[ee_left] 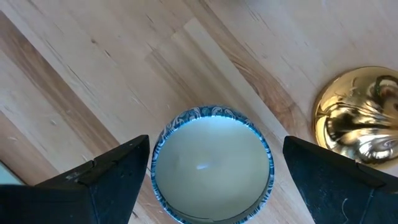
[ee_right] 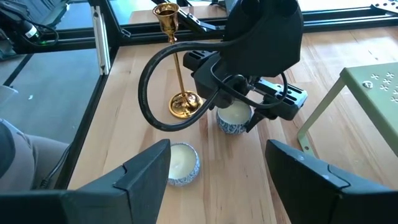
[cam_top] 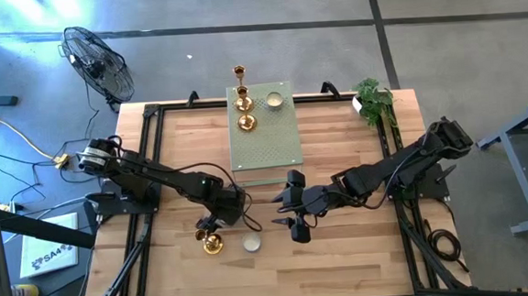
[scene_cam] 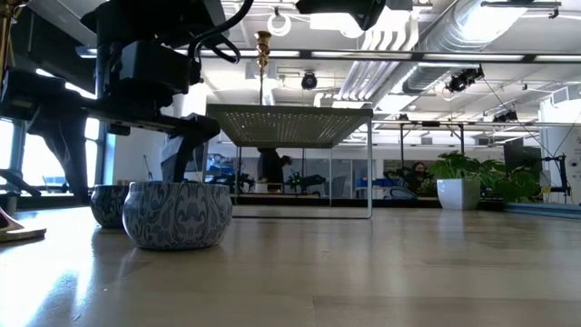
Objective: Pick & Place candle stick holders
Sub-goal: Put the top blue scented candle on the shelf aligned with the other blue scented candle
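Observation:
My left gripper [cam_top: 213, 222] is open and low over the table's near left. Its fingers stand on either side of a cream-white cup with a blue-patterned wall [ee_left: 211, 165]; I cannot tell if they touch it. A gold holder [ee_right: 177, 68] stands upright on its round base just beside that cup. A second cup [cam_top: 251, 243] sits on the table near it. Two more gold holders [cam_top: 246, 121] and a third cup [cam_top: 274, 100] stand on the pale green slab [cam_top: 266, 143]. My right gripper [cam_top: 284, 209] is open and empty, right of the left gripper.
The green perforated slab stands raised on thin legs at the table's far middle. A potted plant [cam_top: 373, 100] sits at the far right corner. A fan [cam_top: 98, 62] stands on the floor beyond the far left. Bare wood lies along the near right.

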Tool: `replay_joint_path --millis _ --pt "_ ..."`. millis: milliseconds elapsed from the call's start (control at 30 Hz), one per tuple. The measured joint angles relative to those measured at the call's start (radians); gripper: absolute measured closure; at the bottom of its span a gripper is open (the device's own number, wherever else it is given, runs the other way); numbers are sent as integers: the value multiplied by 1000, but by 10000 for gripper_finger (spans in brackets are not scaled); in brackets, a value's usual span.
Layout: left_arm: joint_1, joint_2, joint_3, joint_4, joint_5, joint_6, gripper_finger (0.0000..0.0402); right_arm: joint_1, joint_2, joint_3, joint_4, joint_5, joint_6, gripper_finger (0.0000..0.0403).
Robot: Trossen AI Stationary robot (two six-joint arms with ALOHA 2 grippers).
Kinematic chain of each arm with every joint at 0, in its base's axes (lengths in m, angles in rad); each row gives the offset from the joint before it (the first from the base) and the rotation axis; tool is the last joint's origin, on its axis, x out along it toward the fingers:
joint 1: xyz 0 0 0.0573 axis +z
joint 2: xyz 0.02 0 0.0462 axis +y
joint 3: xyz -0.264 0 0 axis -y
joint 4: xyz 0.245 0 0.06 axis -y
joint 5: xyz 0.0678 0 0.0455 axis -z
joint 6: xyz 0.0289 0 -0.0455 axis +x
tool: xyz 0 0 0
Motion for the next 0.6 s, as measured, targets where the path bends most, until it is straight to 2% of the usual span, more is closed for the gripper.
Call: replay_joint_path --millis 600 --pt "0 20 -2 9 5 5 39 0 0 0 0 0 0 144"
